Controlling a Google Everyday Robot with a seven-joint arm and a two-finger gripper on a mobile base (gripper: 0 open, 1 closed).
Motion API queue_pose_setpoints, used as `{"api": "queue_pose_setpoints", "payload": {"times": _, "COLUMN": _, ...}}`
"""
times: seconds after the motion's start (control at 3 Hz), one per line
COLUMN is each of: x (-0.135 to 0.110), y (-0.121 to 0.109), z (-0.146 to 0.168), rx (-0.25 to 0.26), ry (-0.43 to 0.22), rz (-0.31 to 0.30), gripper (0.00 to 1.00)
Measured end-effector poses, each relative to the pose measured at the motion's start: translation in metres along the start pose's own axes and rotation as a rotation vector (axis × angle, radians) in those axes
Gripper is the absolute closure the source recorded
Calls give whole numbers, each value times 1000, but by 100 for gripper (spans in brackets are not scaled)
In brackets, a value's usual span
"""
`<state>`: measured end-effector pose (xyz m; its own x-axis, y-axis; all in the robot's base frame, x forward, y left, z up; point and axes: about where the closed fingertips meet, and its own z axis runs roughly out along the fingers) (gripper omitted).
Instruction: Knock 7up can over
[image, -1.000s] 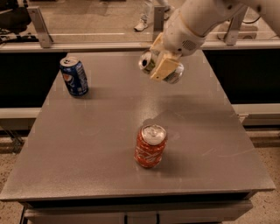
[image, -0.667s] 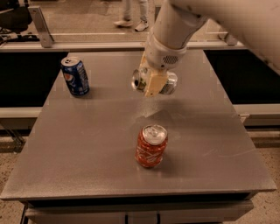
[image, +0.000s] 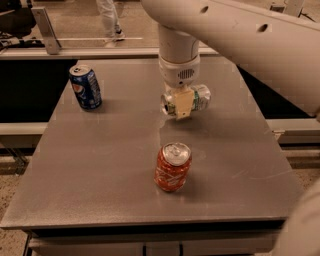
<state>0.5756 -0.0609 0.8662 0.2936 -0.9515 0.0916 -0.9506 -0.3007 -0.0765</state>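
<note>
1. The robot's gripper (image: 183, 106) is hanging over the middle of the far half of the grey counter (image: 100, 165), reaching straight down from the white arm (image: 179, 45) that is coming in from the upper right.
2. The gripper is opening to let go of the 7up can (image: 201, 97): one beige finger (image: 183, 101) is showing across the front of the can's body, while the other finger is hiding behind it.
3. The 7up can is lying on its side between the fingers, its silver end pointing left and its green markings showing on the right (whether it is touching the counter or hanging just above it cannot be told).
4. A blue Pepsi can (image: 86, 88) is standing upright near the counter's far left corner, well apart from the gripper.
5. An orange-red can (image: 172, 167) is standing upright nearer the camera, almost directly in front of the gripper, with bare counter lying between them.
6. Beyond the counter's far edge, a person's legs (image: 111, 17) are showing on the floor.
</note>
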Motion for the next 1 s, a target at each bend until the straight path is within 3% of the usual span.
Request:
{"api": "queue_pose_setpoints", "payload": {"times": 0.33, "x": 8, "y": -4, "z": 7, "rx": -54, "ry": -12, "rz": -22, "gripper": 37}}
{"api": "queue_pose_setpoints", "payload": {"times": 0.67, "x": 7, "y": -9, "z": 7, "rx": -35, "ry": -18, "rz": -22, "gripper": 13}}
{"api": "queue_pose_setpoints", "payload": {"times": 1.0, "x": 6, "y": -13, "z": 7, "rx": -17, "ry": -22, "rz": -21, "gripper": 0}}
